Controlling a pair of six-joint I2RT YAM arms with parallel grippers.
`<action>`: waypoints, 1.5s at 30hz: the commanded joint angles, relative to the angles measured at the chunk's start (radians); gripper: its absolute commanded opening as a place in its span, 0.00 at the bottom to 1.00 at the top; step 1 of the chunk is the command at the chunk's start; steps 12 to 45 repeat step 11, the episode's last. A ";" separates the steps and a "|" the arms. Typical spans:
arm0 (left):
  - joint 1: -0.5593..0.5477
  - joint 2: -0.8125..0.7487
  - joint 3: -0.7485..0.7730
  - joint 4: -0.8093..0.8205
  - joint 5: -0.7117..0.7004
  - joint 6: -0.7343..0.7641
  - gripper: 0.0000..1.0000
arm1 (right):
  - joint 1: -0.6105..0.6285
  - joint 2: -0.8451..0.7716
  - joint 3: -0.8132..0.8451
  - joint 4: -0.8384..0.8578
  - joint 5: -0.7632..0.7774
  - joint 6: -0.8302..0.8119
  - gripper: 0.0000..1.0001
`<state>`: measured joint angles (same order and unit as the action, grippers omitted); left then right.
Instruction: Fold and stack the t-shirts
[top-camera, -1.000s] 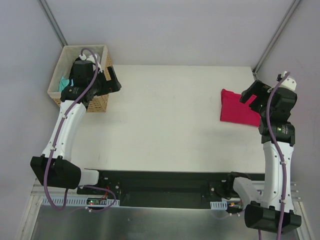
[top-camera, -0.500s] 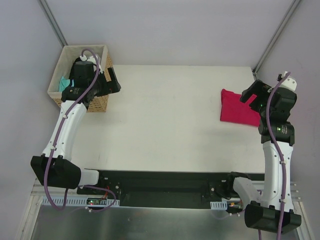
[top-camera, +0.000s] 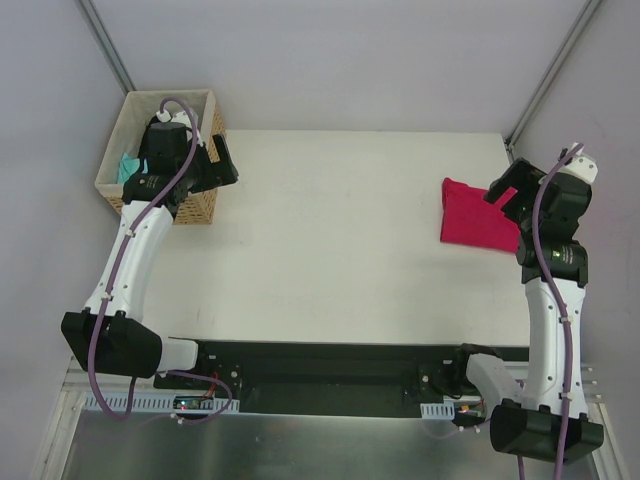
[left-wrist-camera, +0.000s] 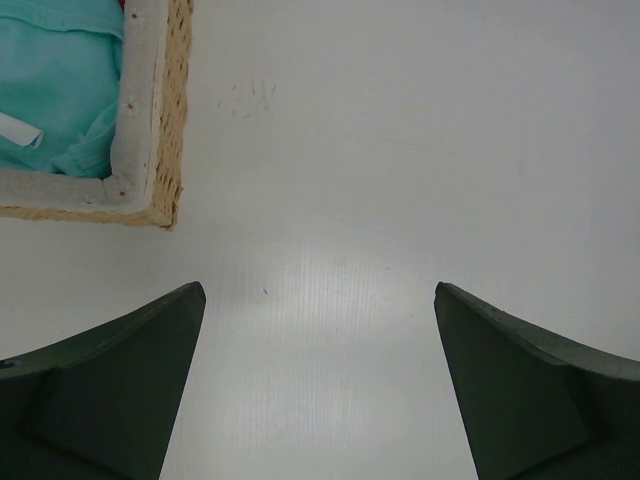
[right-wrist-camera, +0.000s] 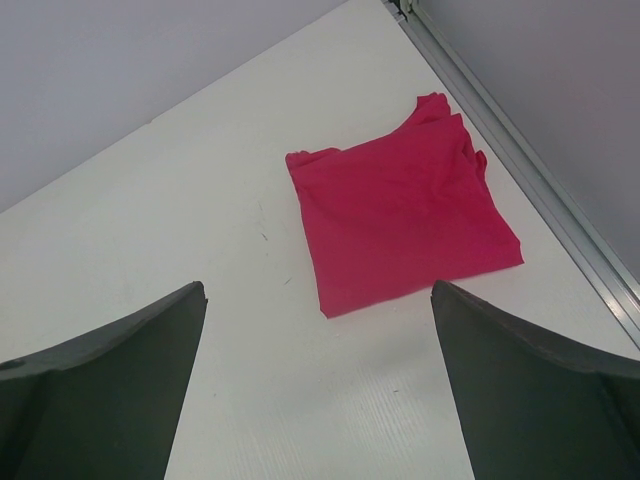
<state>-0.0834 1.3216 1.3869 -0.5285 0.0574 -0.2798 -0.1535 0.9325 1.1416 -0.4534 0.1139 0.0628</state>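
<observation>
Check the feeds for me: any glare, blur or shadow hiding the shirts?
Top external: even light, sharp, though the right arm covers a corner of the pink shirt. Left wrist: faint sheen on the table by the left hand; teal shirt clear. Right wrist: pink shirt crisp, only a thin shadow at its near edge.

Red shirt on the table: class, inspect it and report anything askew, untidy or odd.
The red shirt is folded into a rough square, but its layers do not line up: bunched edges poke out at its far right corner. Nothing else stands out.
</observation>
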 joint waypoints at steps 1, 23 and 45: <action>0.010 -0.021 0.034 0.013 0.022 0.021 0.99 | 0.002 -0.015 0.032 0.036 0.088 0.034 1.00; 0.010 -0.059 0.006 0.015 -0.050 -0.016 0.99 | 0.002 0.028 0.113 0.012 0.069 -0.006 1.00; 0.010 -0.059 0.006 0.015 -0.050 -0.016 0.99 | 0.002 0.028 0.113 0.012 0.069 -0.006 1.00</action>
